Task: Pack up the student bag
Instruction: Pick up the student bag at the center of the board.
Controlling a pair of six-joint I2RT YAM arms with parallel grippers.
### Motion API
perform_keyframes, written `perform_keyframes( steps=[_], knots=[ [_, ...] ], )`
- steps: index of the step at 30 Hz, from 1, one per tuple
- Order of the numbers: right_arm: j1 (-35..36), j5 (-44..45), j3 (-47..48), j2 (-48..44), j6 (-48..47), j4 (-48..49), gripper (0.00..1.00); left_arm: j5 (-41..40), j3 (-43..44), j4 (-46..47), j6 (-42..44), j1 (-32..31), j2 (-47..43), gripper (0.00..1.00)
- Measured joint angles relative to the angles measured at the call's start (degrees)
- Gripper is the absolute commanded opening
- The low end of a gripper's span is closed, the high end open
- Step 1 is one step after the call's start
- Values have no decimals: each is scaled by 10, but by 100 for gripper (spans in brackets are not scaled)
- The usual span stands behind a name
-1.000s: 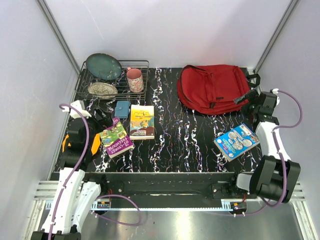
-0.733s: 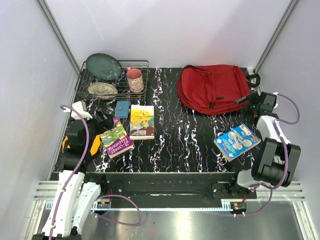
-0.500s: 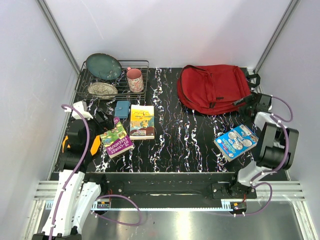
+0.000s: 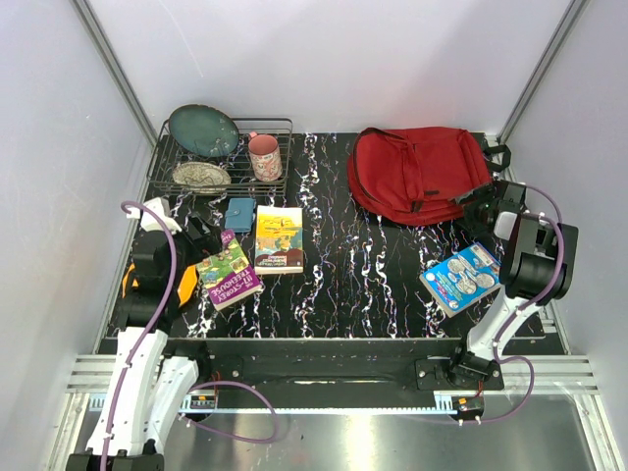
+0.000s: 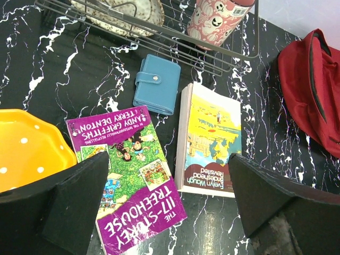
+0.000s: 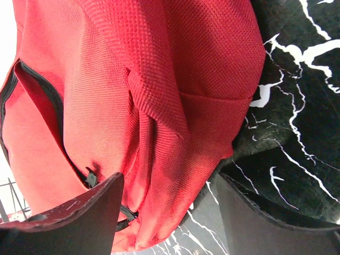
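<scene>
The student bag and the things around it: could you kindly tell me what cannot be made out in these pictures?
- Inside of the student bag: every view shows only its outer red fabric.
- Hold of the right gripper: right wrist view, fabric fills the gap between the fingers; contact unclear.
- Print on the blue packet: top view, too small.
- The yellow dotted dish: left wrist view, cut off by the edge and a finger.

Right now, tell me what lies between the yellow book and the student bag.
Only bare marbled table between yellow book and student bag, per the top view.
</scene>
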Motion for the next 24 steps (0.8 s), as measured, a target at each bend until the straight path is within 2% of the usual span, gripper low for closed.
perform_keyframes(
  steps=[2,3,6,7,8,15,24],
  knots=[
    [0,-5,2,6,0,7,62,2,0,0,0,4,1,99],
    [0,-5,3,9,1,9,41,3,0,0,0,6,3,99],
    [0,-8,3,16,-1,15,19,3,0,0,-1,9,4,99],
    [0,-10,3,17,0,16,7,3,0,0,-1,10,6,99],
    [0,-12,3,17,1,18,1,3,0,0,-1,10,9,99],
    [0,-39,2,-15,3,8,0,12,0,0,0,15,27,99],
    [0,-124,-32,-260,14,-28,0,55,0,15,4,16,22,99]
  ],
)
